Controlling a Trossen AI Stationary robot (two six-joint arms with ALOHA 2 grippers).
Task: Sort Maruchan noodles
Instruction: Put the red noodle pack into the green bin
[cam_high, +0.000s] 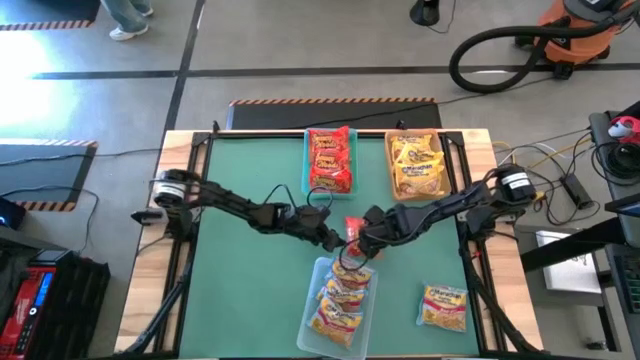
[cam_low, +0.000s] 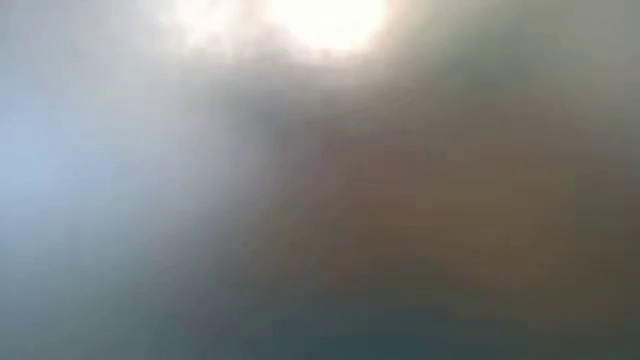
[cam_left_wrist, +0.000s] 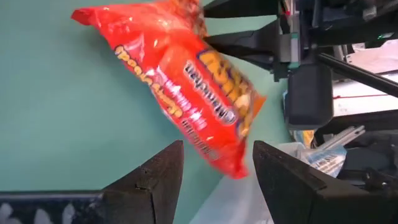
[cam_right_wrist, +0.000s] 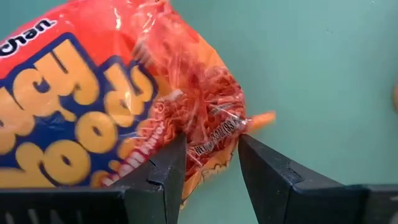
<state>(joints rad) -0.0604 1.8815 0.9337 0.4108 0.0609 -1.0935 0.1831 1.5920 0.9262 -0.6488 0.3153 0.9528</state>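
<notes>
Over the middle of the green table (cam_high: 250, 290), the right gripper (cam_right_wrist: 211, 163) pinches the crimped edge of a red Maruchan packet (cam_right_wrist: 93, 106) between nearly closed fingers, holding it down at the mat just behind the clear bin (cam_high: 312, 325) of yellow-orange packets (cam_high: 342, 300). The left gripper (cam_left_wrist: 216, 167) faces the same packet with its fingers partly open, the packet's other end between them, and contact cannot be made out.

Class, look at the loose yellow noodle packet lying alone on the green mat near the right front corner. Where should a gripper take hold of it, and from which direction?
The yellow packet lies flat on the table, clear of the bin of mixed packets. Probably best: come straight down and pinch one short crimped end seam, since the flat middle offers nothing to close on. The right gripper, nearer, is occupied with the red packet.
</notes>
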